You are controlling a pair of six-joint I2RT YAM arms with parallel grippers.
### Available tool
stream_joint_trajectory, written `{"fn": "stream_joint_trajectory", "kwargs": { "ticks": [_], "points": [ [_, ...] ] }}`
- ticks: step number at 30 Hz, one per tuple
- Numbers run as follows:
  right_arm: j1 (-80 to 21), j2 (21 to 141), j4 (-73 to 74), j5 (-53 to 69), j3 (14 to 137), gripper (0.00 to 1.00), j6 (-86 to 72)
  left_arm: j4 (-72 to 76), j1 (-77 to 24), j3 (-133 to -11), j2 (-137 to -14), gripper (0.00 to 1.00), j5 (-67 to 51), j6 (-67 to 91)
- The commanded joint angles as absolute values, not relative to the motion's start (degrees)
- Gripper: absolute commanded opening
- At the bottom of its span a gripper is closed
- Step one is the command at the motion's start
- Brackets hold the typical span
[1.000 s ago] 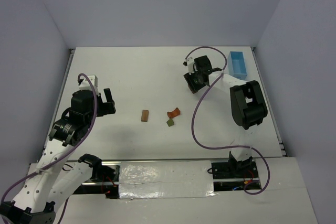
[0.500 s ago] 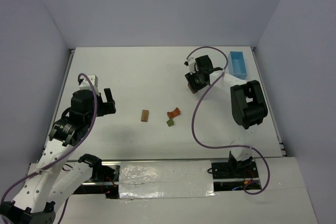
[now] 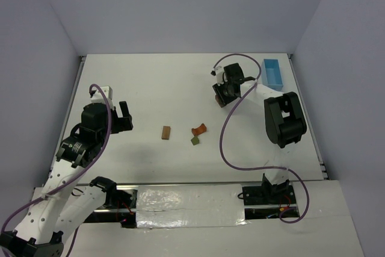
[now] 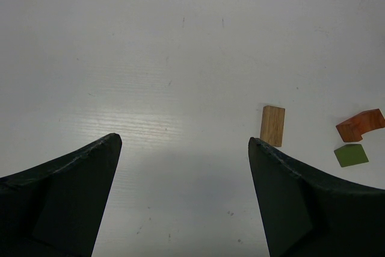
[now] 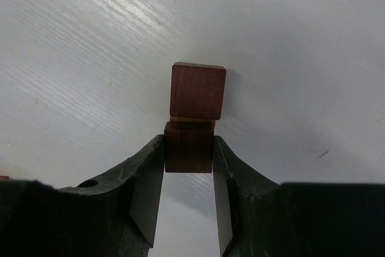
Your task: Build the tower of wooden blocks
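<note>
The tower is partly built, by my reading; its other pieces lie scattered over the surface. These three sit loose near the middle: a tan block on the left, an orange block to its right, and a green block just beside the orange one on its near side; none rests on another. Far and to the right, near the blue tray, the right gripper pinches a dark red block, its fingers flat against both sides. Just beyond that block shows a second dark red face, with a thin tan sliver between the two; this looks like a small stack, not one taller piece. The left gripper hangs over bare surface to the left of the tan block, spread wide and holding nothing. What is left looks like this: setting the dark red block where it is and letting go, then bringing the loose three to it and stacking them one by one.
</note>
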State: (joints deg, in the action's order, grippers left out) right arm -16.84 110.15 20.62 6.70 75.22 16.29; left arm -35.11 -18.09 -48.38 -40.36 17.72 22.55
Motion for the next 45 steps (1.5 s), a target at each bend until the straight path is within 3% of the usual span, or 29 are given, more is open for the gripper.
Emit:
{"fn": "stream_joint_trajectory", "kwargs": {
  "ticks": [1,38,45],
  "points": [
    [-16.52,110.48,20.66,6.77,77.78,0.38,15.91,-32.87,-18.02,-48.69,-40.08,0.99,17.31,21.62],
    [-16.17,112.76,21.71,4.66,79.81,0.4,13.01,-32.78,-18.11,-48.69,-40.52,1.0,16.96,21.36],
    [-16.26,112.24,22.06,5.63,79.37,0.48,12.75,-32.78,-18.11,-48.69,-40.25,1.0,16.96,21.36]
  ]
}}
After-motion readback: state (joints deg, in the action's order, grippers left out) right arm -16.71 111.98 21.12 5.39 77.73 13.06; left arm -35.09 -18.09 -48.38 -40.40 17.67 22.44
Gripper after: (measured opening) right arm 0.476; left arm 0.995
